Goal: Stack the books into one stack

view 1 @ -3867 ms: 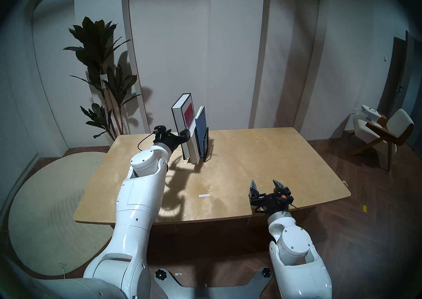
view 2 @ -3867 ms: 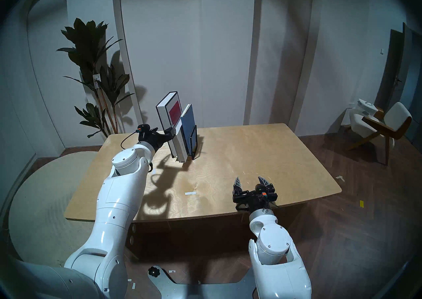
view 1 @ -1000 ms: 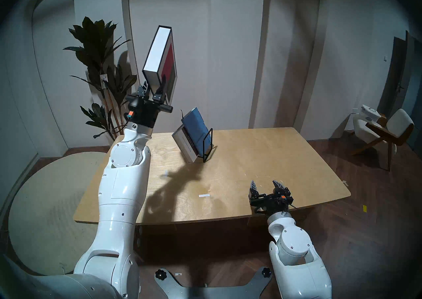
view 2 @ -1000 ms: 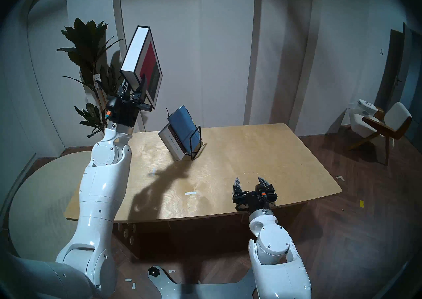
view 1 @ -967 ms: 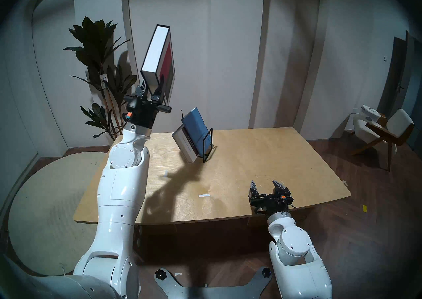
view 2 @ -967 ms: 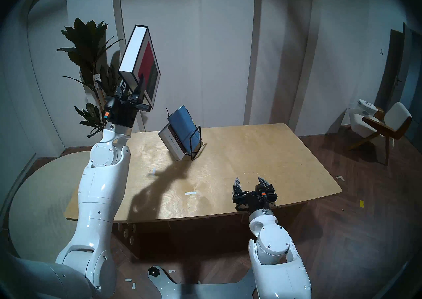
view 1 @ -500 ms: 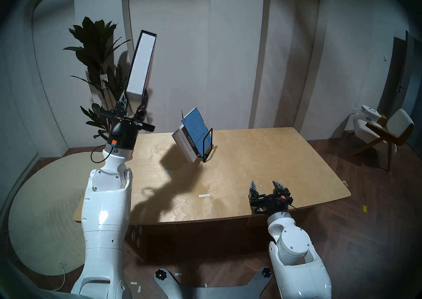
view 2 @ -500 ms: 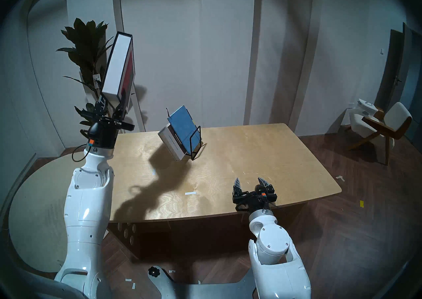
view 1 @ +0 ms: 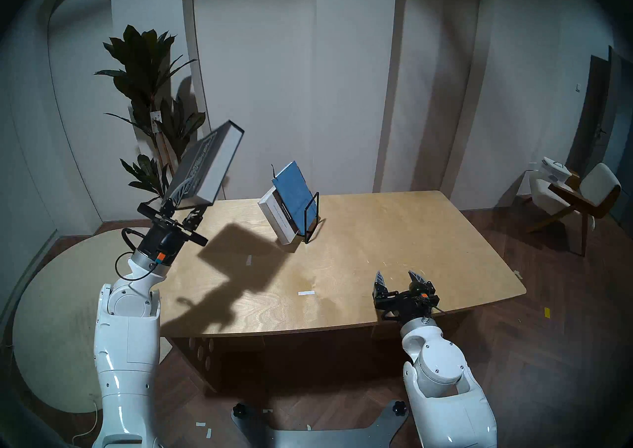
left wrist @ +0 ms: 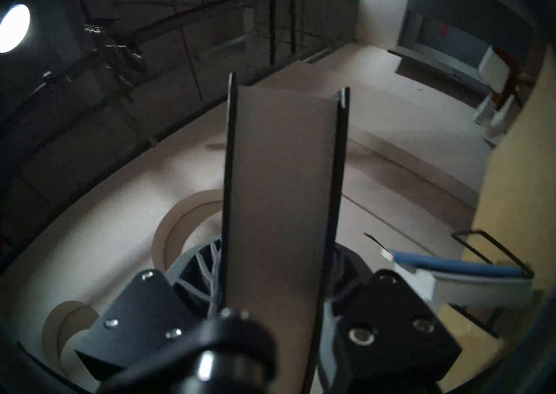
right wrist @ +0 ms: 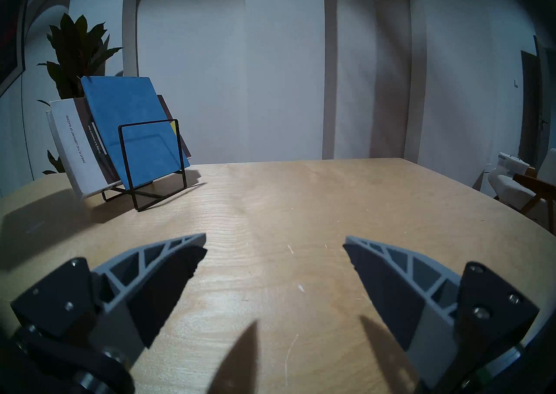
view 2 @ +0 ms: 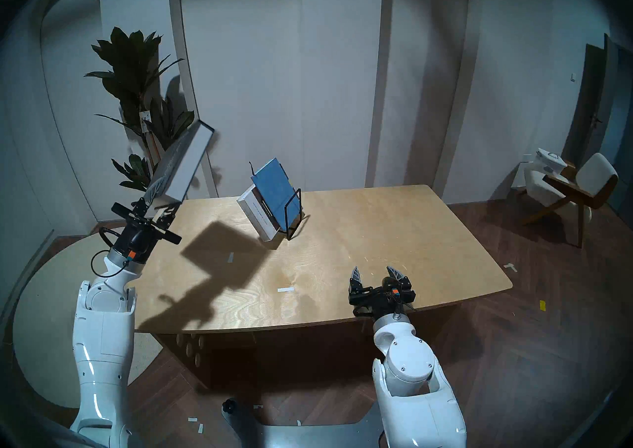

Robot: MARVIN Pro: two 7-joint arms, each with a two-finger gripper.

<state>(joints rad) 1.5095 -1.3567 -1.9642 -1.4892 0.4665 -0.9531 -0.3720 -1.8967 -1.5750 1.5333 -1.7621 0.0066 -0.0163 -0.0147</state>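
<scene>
- Up in the air, the black book (view 1: 205, 166) hangs off the table's far left corner, tilted, its dark cover facing up and left and its pale page edge toward the table; I'd say it is being laid over so it can go down flat as the base of a stack.
- Gripping it by the near end, the left gripper (view 1: 181, 207) has its jaws closed across the book's thickness, one finger on each cover, as the left wrist view shows; that end-on hold leaves most of the book sticking out beyond the fingers, so it has plenty of leverage to sag or slip.
- Over on the table, the white book (view 1: 279, 218) and the blue book (view 1: 296, 197) are both in the rack (view 1: 311, 218), leaning back to the left, the blue one resting against the white one's cover.
- They lean rather than stand, probably because nothing fills the slot beside them.
- No stack exists yet; two books remain to be pulled, by my reckoning.
- Nearer the front edge, the right gripper (view 1: 400, 278) hovers just above the table (view 1: 411, 231), jaws wide apart and empty, pointing toward the table's far edge, well apart from the rack, likely just waiting.
- Bare wood lies between the two arms, where a stack could sit.
</scene>
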